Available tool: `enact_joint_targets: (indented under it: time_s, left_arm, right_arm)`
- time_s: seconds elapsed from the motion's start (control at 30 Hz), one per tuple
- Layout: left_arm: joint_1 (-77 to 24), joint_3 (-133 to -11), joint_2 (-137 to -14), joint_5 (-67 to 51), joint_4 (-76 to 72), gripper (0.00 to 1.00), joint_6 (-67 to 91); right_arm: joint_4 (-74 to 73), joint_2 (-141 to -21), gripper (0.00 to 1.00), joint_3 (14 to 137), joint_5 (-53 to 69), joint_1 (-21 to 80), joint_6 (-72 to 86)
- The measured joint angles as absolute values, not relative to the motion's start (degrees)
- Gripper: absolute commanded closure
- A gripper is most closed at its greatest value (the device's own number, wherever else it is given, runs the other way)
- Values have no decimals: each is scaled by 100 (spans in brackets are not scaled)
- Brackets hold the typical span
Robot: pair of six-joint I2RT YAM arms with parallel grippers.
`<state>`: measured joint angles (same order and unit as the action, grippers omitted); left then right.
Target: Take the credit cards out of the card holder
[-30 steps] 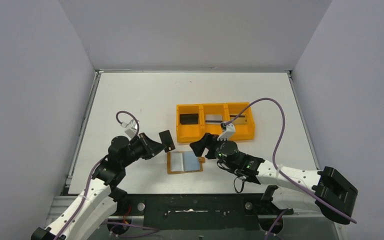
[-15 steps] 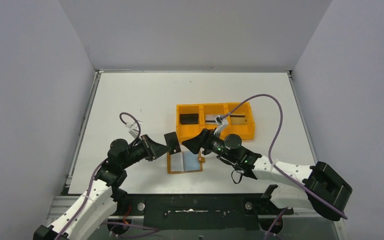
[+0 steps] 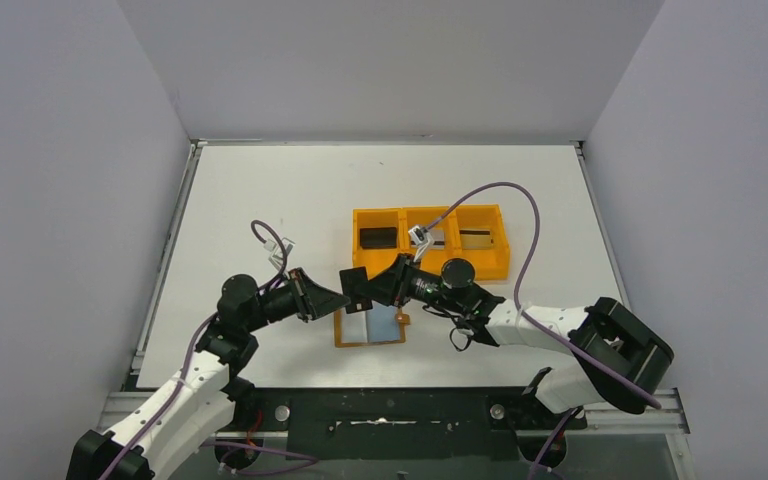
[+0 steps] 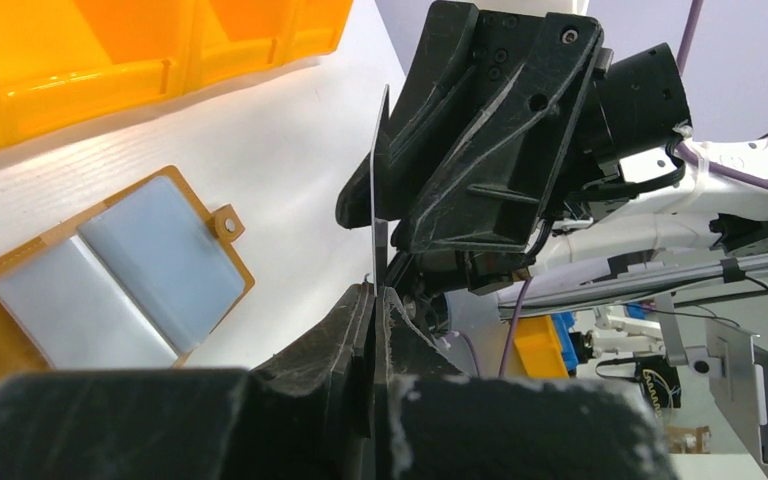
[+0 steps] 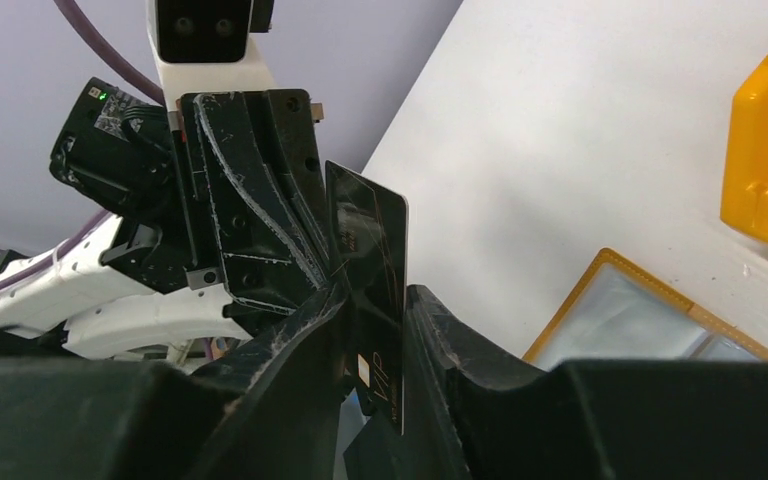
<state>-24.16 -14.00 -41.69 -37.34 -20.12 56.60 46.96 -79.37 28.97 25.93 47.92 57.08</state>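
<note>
My left pincer [image 4: 375, 300] clamps a dark credit card [image 5: 370, 240]; my right pincer [image 5: 375, 305] straddles it narrowly, and I can't tell if it grips.

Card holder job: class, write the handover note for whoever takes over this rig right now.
Left gripper: shut on a dark card, held flat above the table.
Right gripper: fingers either side of the same card; grip unclear.
Card holder: lying open below them.
Done: this card is out; flat items sit in all three compartments of the orange tray.
Left: finish the handover, check the pockets; I cannot tell whether cards remain.
</note>
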Motion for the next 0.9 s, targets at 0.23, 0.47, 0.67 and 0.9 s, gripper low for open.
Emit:
enact_joint_targets:
  time_s: [0.23,0.47,0.67,0.9]
  left_arm:
    - [-2408,-1350,-4125,-3767,-2167,100,5701]
    - [-2390,-1361,-4110,-3728,-1890,42,5544]
    - [-2390,-1848,-3913,-3055,-456,21,4947]
    - [-2390,-3087,-3732,-1562,1476,15,4091]
  right_arm:
    - [4838,-7937,92,2897,2792,4720,5806]
    - [4984,-7933,100,2897,2873,4689,5857]
    - [3962,-7688,100,3006,2475,4685,5411]
    - [1715,-7172,100,3909,1293,4733,4154]
